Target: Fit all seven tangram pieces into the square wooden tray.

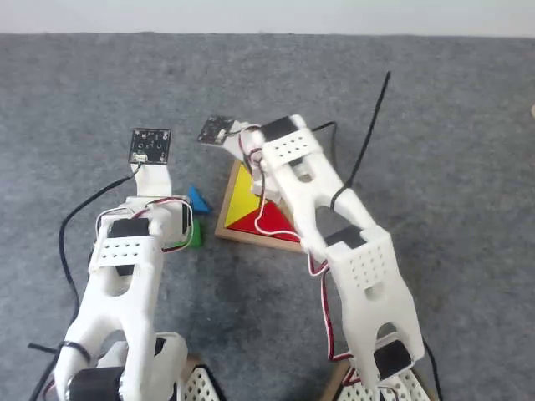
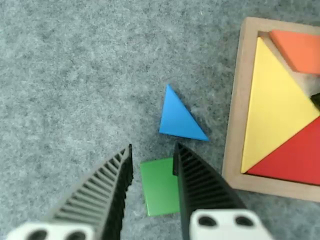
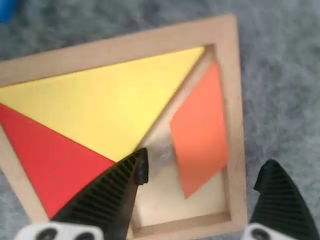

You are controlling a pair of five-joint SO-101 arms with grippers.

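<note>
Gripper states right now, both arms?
Left gripper: jaws open, holding nothing, over the green piece.
Right gripper: jaws open, holding nothing, over the orange piece in the tray.

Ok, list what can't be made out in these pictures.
High view: the right arm covers most of the square wooden tray, hiding much of its contents.
Left wrist view: the left end effector overlaps the green square piece; the picture edge cuts off the tray.
Right wrist view: the blue triangular piece is cut off at the picture edge.
</note>
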